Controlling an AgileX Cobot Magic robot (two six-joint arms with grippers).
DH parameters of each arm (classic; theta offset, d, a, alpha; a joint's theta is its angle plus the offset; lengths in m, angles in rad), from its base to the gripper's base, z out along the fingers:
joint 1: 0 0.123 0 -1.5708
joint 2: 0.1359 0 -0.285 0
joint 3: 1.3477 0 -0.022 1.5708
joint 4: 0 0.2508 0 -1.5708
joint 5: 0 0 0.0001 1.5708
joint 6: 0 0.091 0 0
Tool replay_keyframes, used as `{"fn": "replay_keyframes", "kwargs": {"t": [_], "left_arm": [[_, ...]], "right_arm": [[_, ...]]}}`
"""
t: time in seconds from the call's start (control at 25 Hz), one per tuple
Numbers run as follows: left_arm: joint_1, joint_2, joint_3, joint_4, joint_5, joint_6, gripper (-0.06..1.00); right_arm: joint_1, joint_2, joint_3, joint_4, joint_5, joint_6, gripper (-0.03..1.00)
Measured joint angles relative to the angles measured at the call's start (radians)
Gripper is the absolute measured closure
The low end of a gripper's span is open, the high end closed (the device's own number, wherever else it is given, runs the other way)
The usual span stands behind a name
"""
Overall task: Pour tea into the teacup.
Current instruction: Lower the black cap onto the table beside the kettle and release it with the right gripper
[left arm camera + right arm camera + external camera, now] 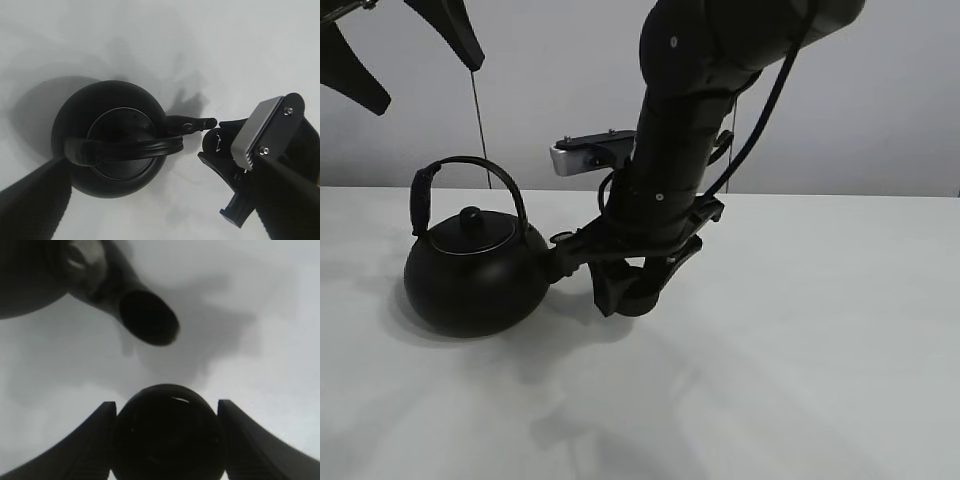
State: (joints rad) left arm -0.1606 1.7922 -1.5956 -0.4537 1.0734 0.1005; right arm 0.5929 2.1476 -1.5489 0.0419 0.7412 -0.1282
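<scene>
Exterior high view: the black kettle [475, 275] is seen standing upright on the white table [800, 330] at left of centre. Its lid [470, 232] is on and its arched handle [470, 165] is raised.

The right gripper [620, 290] is reached across the middle and is set low at frame centre, just beside the kettle's spout [555, 262].

Right wrist view: the teacup [167, 435], small, round and matte black, is seen pinched between the two fingers [95, 440], one against each side. The spout mouth [150, 317] is seen just ahead of the cup, with a gap between them. Whether the cup rests on the table cannot be told. In the exterior view the cup is partly hidden by the gripper.

The left gripper [428, 85] is held high at the upper left of the exterior frame, above the kettle. Its fingers [455, 30] are spread wide and nothing is held between them.
</scene>
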Motion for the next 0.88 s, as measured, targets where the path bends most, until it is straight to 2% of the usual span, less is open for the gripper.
{"fn": "replay_keyframes", "kwargs": {"t": [0.88], "left_arm": [[0.0, 0.0, 0.0, 0.0, 0.0, 0.0, 0.25]], "right_arm": [[0.004, 0.077, -0.04, -0.058, 0.012, 0.005, 0.58]]}}
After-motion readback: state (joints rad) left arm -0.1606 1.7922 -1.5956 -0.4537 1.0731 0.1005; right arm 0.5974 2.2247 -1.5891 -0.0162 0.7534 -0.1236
